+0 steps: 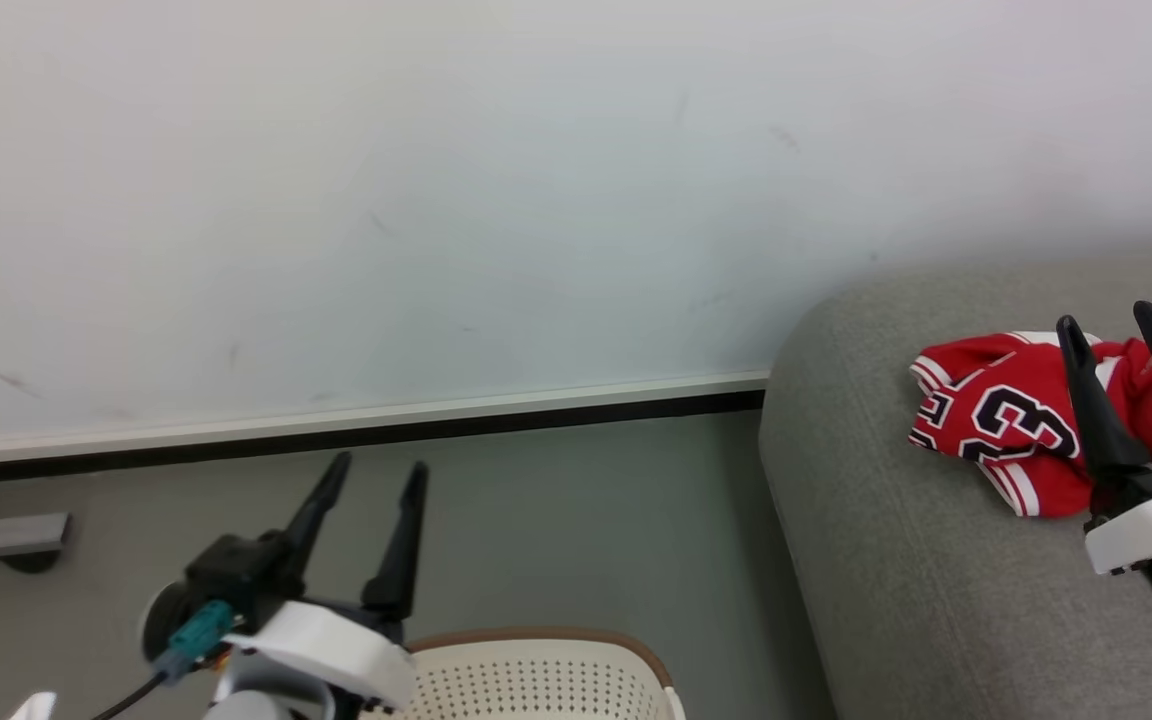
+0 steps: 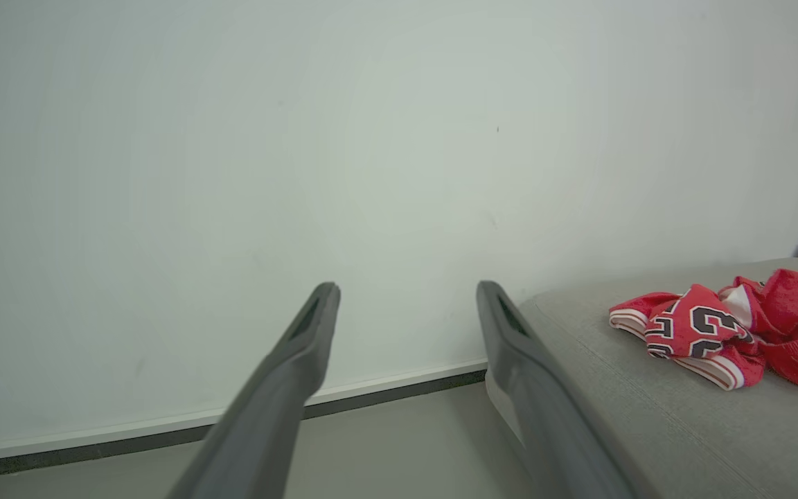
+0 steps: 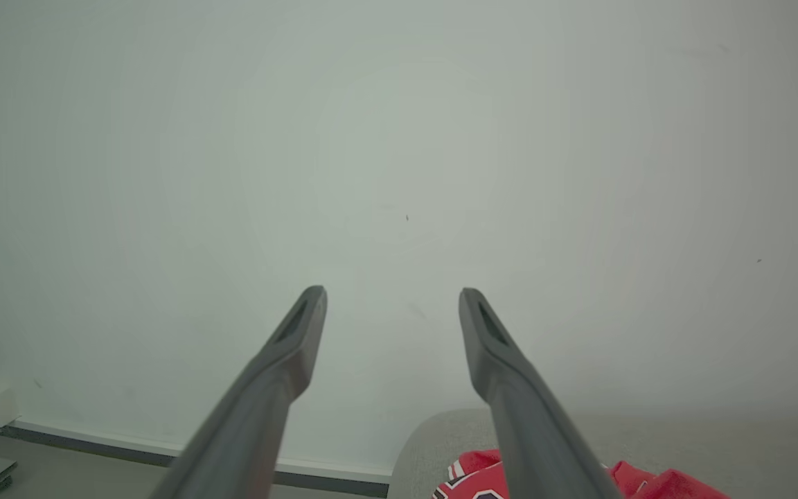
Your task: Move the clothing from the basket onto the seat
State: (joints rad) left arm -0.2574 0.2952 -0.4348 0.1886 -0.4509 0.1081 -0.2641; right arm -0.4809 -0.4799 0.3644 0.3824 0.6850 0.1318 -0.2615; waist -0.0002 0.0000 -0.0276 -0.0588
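- Writing: a black, white-edged "23" on the red jersey, with the 2 partly creased.
- Clothing (image 1: pixel 1006 420): one red heap with white stripe trim, lying on the seat (image 1: pixel 886 600) near its rounded corner. I cannot tell how many garments are in it.
- One basket (image 1: pixel 536 680) stands on the floor (image 1: pixel 576 520), apart from the seat.
- Left gripper (image 1: pixel 380 465), by the basket rim: fingers spread, empty.
- Right gripper (image 1: pixel 1106 318), over the clothing: fingers spread, empty.

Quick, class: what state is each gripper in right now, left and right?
Left gripper: open, holding nothing.
Right gripper: open, holding nothing; the clothing lies on the seat.
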